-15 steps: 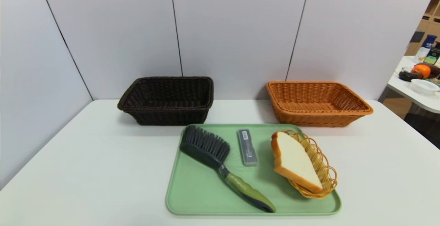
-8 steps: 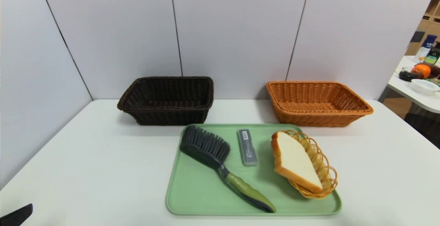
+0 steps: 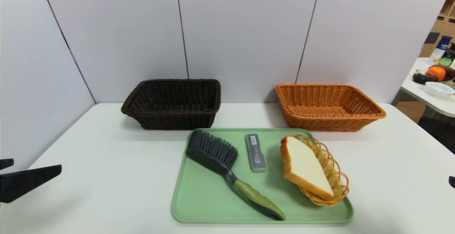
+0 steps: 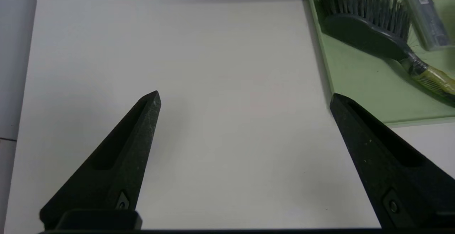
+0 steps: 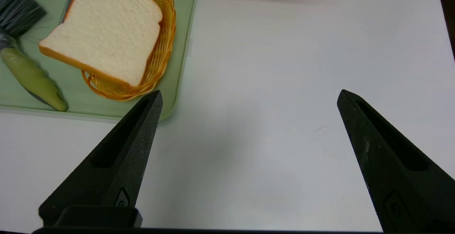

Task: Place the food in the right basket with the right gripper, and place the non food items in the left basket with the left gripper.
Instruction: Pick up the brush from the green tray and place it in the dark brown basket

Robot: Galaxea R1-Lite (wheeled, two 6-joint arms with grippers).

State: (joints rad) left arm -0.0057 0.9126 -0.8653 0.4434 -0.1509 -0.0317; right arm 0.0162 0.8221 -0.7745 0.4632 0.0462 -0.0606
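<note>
Since the earlier frame the left gripper has come farther in over the counter from its left edge, and the tip of the right gripper has now appeared at the right of the head view. The counter is the largest thing, and both grippers hang above its near part, each pointing forward and down, the left one near the left edge, well apart from the green tray, the right one over the bare stretch toward the right edge. The fingers of each are spread wide apart with nothing between them. The tray lies along the middle of the counter, toward its near edge. Behind it, along the far edge, stand the dark brown basket toward the far left corner and the orange-tan basket toward the far right corner, both empty. On the tray, the brush lies slantwise, bristles by the far left corner, green handle toward the near edge. The small yellow wicker dish sits along the tray's right edge, and the slice of bread leans in it, tilted, overhanging its left side. Smallest, the grey case lies flat between brush and bread, near the tray's far edge.
</note>
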